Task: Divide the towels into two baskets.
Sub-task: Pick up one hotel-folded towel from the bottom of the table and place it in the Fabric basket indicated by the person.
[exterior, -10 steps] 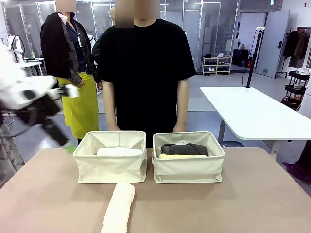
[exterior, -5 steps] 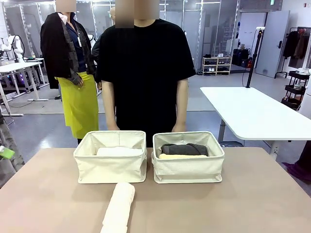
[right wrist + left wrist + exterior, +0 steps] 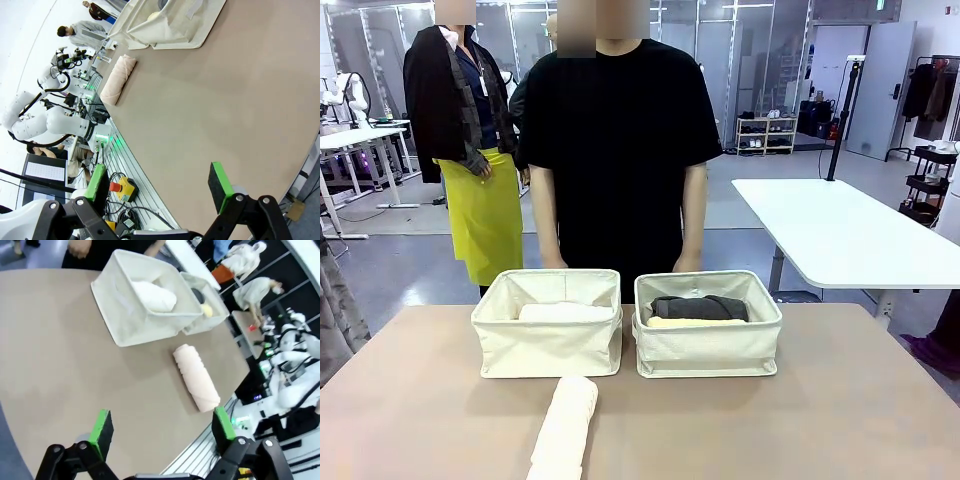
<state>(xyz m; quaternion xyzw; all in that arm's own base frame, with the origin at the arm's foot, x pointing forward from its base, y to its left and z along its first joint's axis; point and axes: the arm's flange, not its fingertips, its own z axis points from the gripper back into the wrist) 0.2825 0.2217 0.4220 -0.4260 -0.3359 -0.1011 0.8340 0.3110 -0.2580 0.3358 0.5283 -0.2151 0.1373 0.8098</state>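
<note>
Gone from the front view's left edge: my left arm, there a second ago. Left pincer spread, pinching nothing; right pincer likewise. Left basket at mid-frame holds a white towel; right basket holds grey and yellow. Loose cream towel lies bottom centre on the table.

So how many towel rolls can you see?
4: a white towel in the left basket, a grey towel and a yellow towel in the right basket, a cream towel on the table.
</note>
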